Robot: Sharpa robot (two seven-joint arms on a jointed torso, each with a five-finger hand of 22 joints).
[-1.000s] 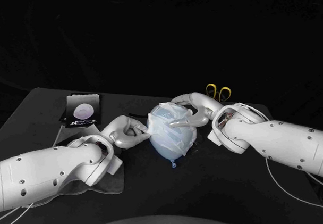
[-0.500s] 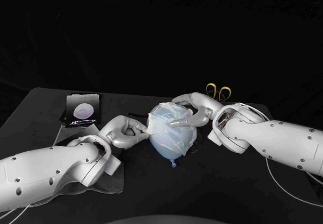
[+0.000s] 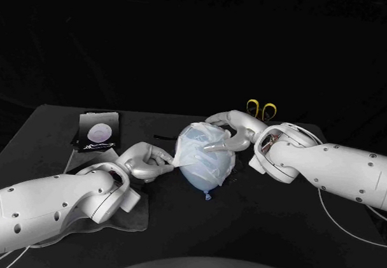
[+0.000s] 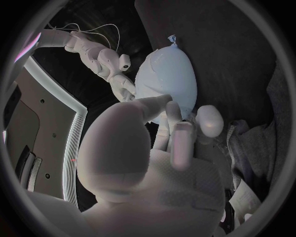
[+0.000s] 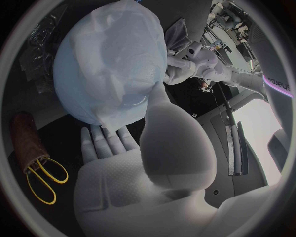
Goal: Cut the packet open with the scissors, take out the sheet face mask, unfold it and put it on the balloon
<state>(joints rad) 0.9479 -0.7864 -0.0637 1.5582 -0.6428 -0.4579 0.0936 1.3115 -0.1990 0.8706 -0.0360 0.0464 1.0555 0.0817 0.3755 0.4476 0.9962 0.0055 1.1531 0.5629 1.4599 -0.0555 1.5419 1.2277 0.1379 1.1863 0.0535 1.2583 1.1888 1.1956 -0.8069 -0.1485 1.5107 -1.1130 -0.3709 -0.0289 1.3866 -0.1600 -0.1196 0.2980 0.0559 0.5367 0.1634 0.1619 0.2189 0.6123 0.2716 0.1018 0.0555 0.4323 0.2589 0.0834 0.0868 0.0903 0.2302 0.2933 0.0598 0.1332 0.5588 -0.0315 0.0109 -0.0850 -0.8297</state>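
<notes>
The balloon lay at the middle of the desk, its knot toward the near edge, with the sheet mask draped over its upper part. The left hand was at the balloon's left side, thumb and fingers drawn together, pinching the mask's edge. The right hand cupped the balloon from the far right, fingers spread against it and thumb along its side. The scissors lay beyond the right hand; the packet lay to the far left.
</notes>
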